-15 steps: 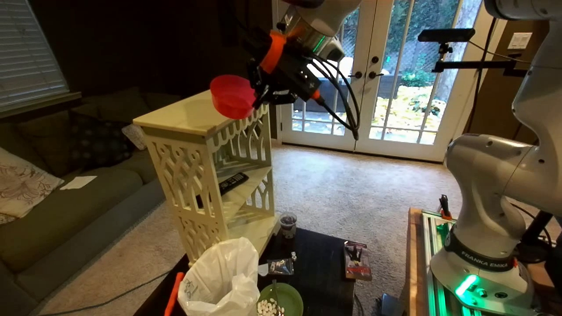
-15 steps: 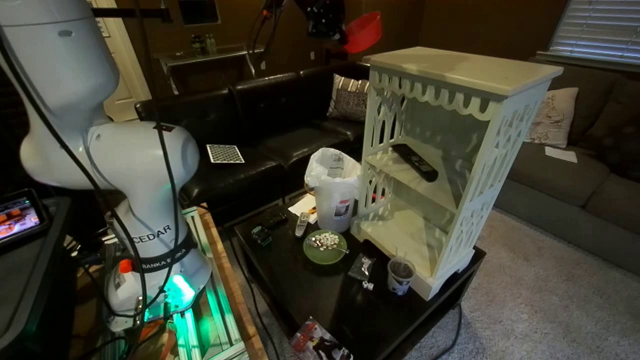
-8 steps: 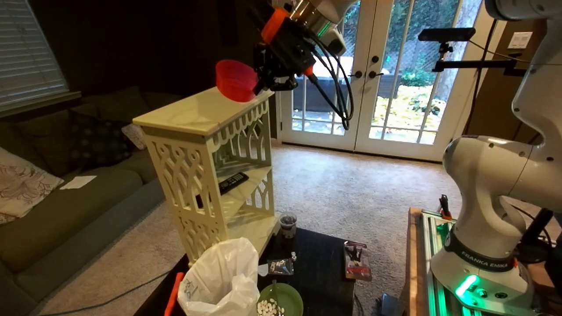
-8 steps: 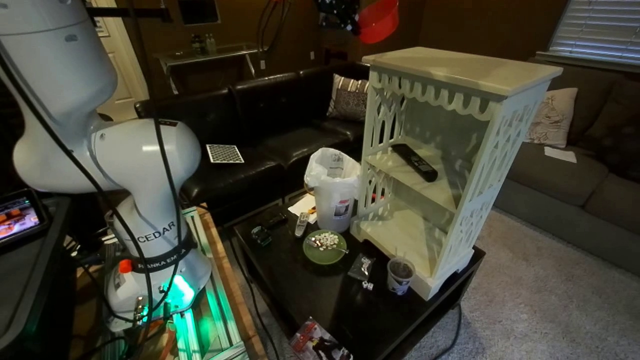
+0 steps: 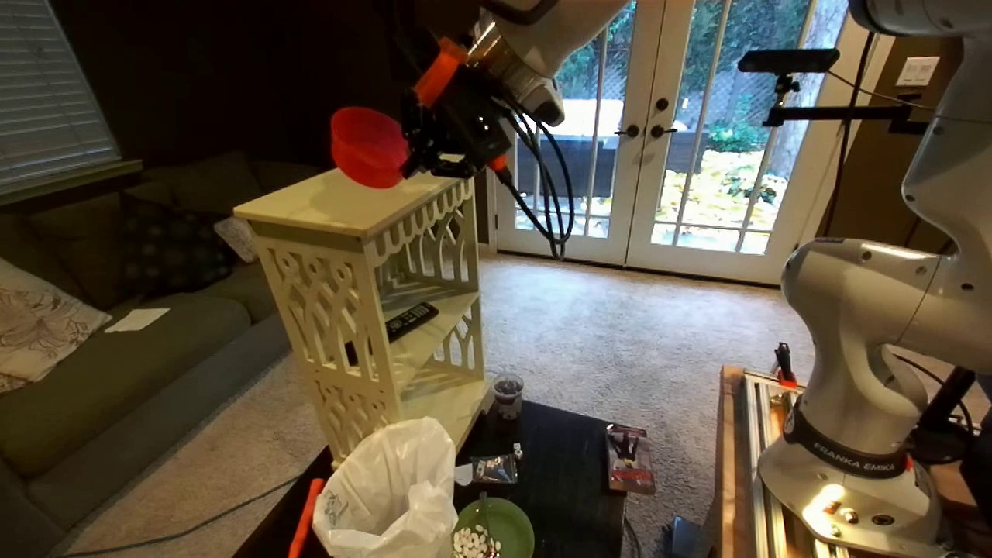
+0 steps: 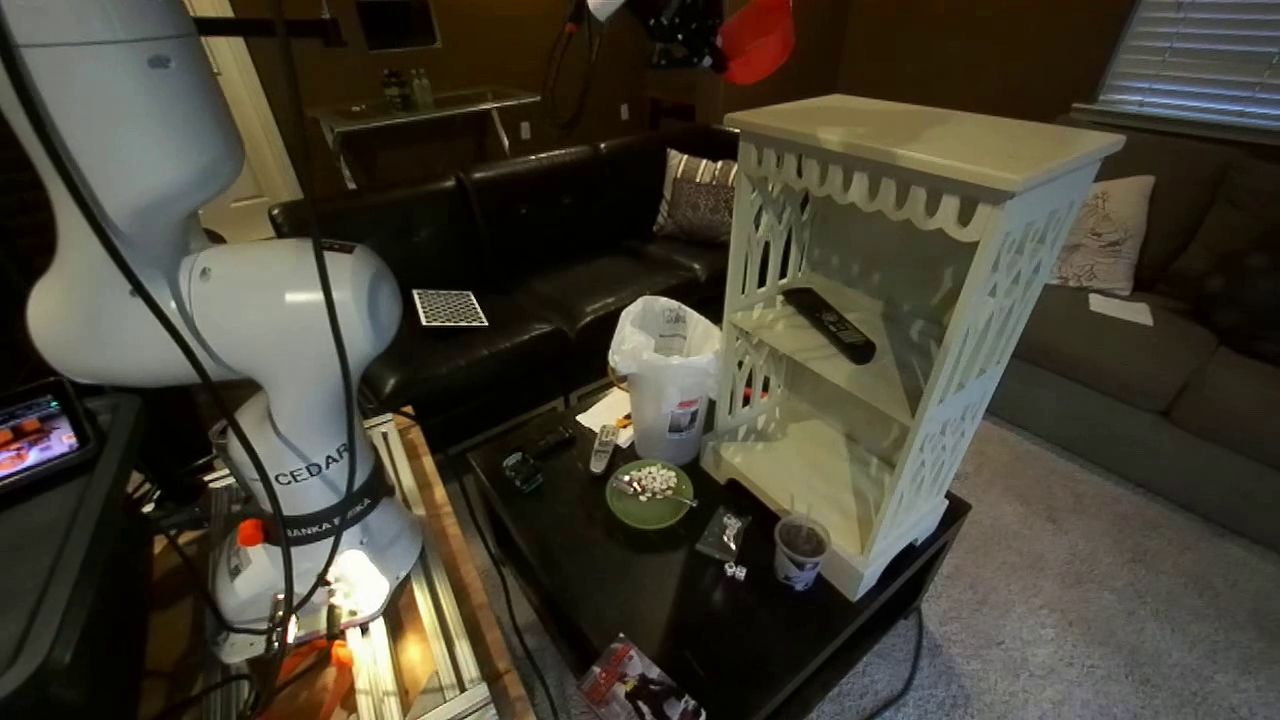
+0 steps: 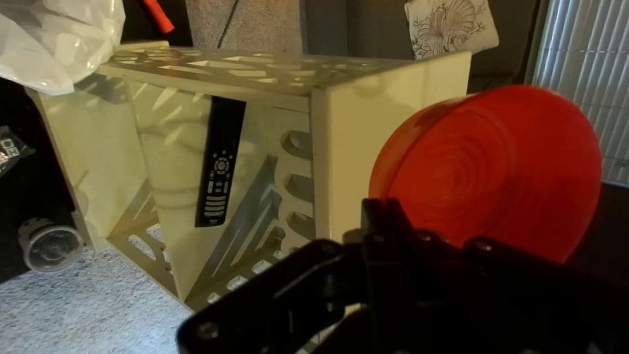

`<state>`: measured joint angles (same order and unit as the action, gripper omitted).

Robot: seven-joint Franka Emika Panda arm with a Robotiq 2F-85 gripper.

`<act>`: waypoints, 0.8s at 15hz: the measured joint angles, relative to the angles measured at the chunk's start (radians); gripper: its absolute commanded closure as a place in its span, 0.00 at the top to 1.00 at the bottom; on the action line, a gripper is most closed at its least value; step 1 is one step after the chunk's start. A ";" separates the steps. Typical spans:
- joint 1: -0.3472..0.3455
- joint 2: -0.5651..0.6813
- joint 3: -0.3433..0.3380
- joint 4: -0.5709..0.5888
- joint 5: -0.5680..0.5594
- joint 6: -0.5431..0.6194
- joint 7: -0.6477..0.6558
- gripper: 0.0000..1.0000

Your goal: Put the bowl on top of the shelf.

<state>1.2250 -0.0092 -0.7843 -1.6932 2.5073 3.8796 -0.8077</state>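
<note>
The red bowl (image 5: 367, 147) is held tilted in the air by its rim. In an exterior view it overlaps the back of the shelf's top; in an exterior view it hangs higher than the top's near left corner, the bowl (image 6: 757, 42) cut by the frame edge. The cream shelf (image 5: 318, 203) stands upright on the dark table, and its flat top (image 6: 920, 140) carries nothing. My gripper (image 5: 411, 161) is shut on the bowl's rim. In the wrist view the fingertips (image 7: 385, 209) pinch the bowl (image 7: 491, 167), beside the shelf's top (image 7: 363, 123).
A black remote (image 6: 830, 325) lies on the shelf's middle tier. On the dark table (image 6: 640, 610) stand a bin with a white bag (image 6: 665, 370), a green plate (image 6: 650, 510) and a cup (image 6: 802, 550). A sofa (image 5: 155, 364) is behind the shelf.
The gripper and bowl have shifted left in an exterior view, further over the shelf's top. The bowl stays gripped. The base light has turned from green to white.
</note>
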 measured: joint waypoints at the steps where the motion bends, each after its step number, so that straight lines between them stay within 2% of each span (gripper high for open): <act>1: -0.005 0.035 -0.008 0.013 0.000 0.000 0.026 0.01; 4: -0.055 0.127 -0.016 0.047 0.000 0.010 0.112 0.01; 6: -0.117 0.163 0.012 0.062 0.000 0.029 0.147 0.01; 12: -0.347 0.192 0.238 0.128 0.000 0.052 0.156 0.01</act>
<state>0.8778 0.1825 -0.5459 -1.5651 2.5072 3.9318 -0.6515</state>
